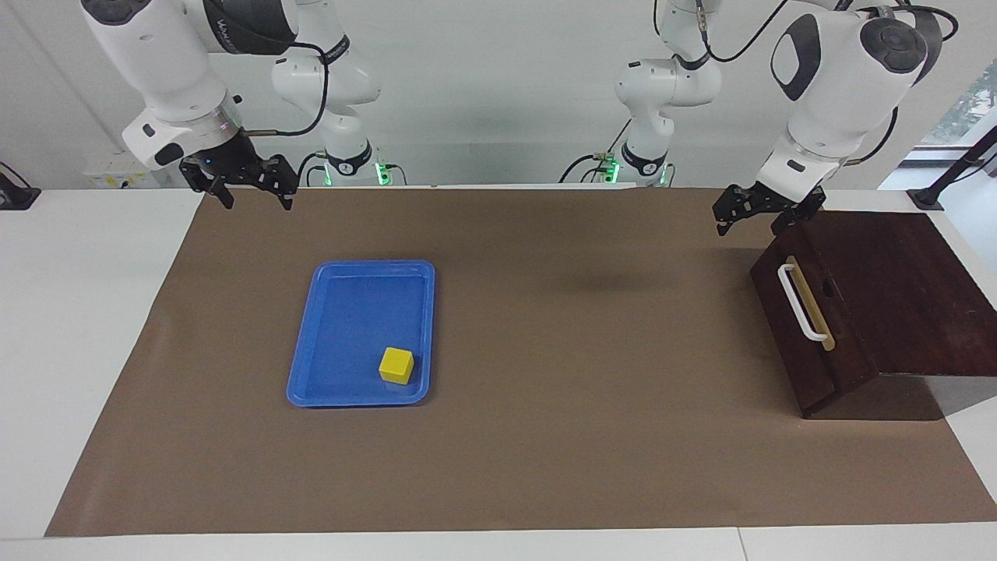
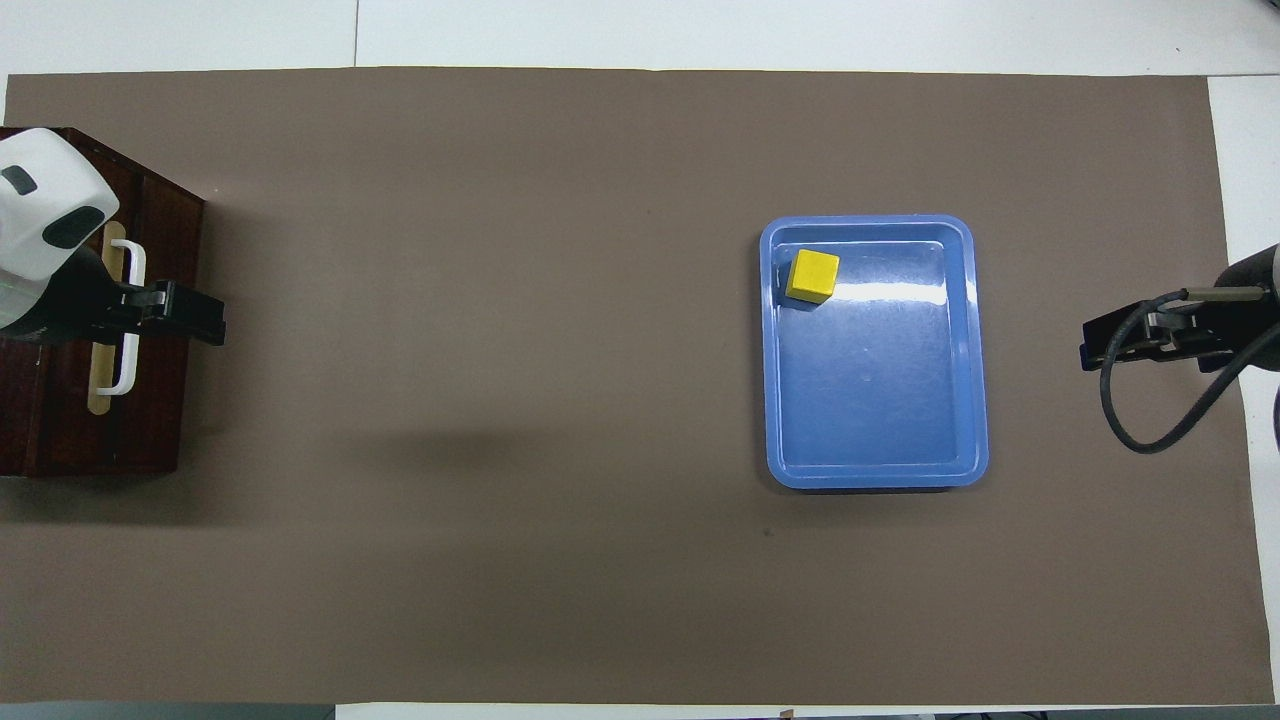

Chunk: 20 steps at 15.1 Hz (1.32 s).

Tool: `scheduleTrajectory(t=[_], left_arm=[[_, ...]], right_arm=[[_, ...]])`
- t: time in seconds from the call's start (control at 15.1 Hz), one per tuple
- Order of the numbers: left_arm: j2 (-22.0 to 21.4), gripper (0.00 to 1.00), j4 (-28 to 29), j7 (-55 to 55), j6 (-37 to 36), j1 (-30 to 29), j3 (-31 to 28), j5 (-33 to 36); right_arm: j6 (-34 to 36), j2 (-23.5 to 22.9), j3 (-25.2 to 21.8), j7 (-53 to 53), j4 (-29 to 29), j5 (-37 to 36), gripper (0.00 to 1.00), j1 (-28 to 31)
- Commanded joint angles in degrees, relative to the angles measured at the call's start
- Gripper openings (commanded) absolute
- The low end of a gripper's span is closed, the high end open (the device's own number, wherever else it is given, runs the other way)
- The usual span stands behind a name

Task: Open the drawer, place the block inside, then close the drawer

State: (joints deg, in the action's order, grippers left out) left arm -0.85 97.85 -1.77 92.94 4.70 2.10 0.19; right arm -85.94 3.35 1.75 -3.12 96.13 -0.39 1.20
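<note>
Both fingers spread, empty; block in tray; drawer closed.

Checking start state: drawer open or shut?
Shut. The drawer front sits flush with the cabinet, no pale interior showing; its white handle is untouched.

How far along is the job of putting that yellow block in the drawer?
Nothing looks done yet. The drawer is shut in its cabinet, and the block sits in the blue tray. The left gripper hangs open over the cabinet's edge, above the white handle, touching nothing. The right gripper hangs open and empty at its own end. Opening, loading and closing all remain.
</note>
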Motion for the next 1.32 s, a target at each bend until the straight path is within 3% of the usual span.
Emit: scheduleTrajectory(t=[0.0,0.73,0.93,1.26], left_arm=[[-1.26,1.0,0.94,-0.26,-0.21,-0.66,0.27,-0.89],[-1.26,1.0,0.94,-0.26,-0.21,-0.66,0.27,-0.89],[-1.26,1.0,0.94,-0.26,-0.21,-0.66,0.27,-0.89],[-1.26,1.0,0.94,-0.26,-0.21,-0.66,0.27,-0.89]], right_arm=[[-0.64,0.34,0.62,1.28,0.11,-1.36,1.0,0.99],[-0.72,0.6,0.54,-2.66,0.81,0.82,1.0,1.17],[-1.07,-0.35,0.45,-17.12,2.39,8.62,1.0,3.89],[-8.52,-8.87,0.36,-45.07,3.27,22.95,1.0,6.44]])
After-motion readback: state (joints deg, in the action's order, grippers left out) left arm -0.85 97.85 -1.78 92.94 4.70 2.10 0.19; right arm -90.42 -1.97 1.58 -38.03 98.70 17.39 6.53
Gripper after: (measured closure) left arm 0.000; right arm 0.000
